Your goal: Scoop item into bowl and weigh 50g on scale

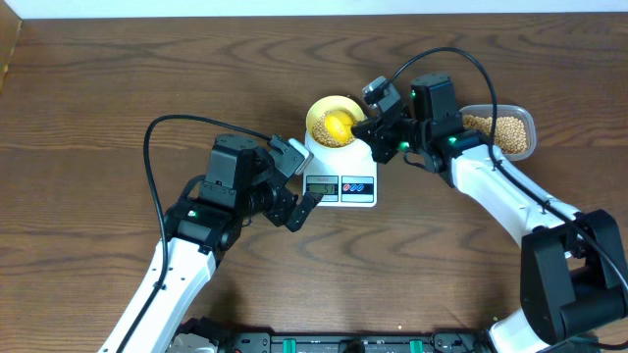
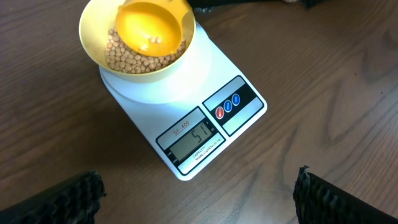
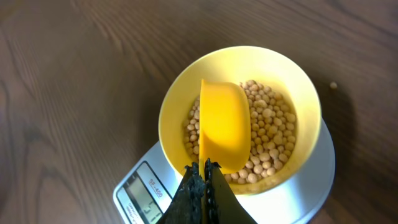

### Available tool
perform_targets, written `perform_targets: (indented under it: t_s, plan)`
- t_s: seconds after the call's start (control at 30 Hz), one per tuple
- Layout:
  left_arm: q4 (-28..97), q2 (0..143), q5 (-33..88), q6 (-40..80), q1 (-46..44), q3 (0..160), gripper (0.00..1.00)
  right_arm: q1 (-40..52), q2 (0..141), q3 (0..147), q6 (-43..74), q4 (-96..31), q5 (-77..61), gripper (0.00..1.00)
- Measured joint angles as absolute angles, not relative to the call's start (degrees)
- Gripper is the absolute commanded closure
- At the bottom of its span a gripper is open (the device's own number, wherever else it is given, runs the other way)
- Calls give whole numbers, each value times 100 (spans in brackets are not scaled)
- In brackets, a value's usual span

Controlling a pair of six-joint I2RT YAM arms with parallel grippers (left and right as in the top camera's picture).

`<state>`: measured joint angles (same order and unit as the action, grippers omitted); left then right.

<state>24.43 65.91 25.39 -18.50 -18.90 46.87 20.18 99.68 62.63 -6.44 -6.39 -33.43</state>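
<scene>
The pale-yellow bowl [image 1: 324, 110] [image 2: 93, 43] [image 3: 298, 93] stands on the white scale [image 1: 343, 169] [image 2: 186, 102] [image 3: 311, 186] and holds tan beans [image 2: 134, 61] [image 3: 270, 134]. My right gripper [image 1: 369, 127] [image 3: 204, 171] is shut on the handle of a small yellow scoop [image 1: 338, 126] [image 2: 152, 28] [image 3: 224, 124], which hangs tilted over the bowl with a few beans in it. The scale's display [image 2: 196, 138] shows 51. My left gripper [image 1: 294, 199] [image 2: 199, 205] hovers wide open and empty over the table just in front of the scale.
A clear plastic tub [image 1: 528, 120] with more beans [image 1: 502, 132] sits to the right of the scale, behind my right arm. One loose bean [image 3: 333, 85] lies on the wooden table beside the bowl.
</scene>
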Motion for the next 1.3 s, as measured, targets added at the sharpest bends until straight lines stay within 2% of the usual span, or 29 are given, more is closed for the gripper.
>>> perform_targets:
  t_s: [0.5,0.93,1.3]
  plan:
    - [2443,6591,2539,-1850,-1890,4689,0,2388,9968,6263,-2414,-639,-2668,99]
    - [2443,6591,2539,-1850,-1890,4689,0,2458,9968,6265,-2602,-1127,-2613,99]
    - [2443,6591,2539,-1852,-1890,4689,0,2502,9968,6265,-2333,-884,-2709,99]
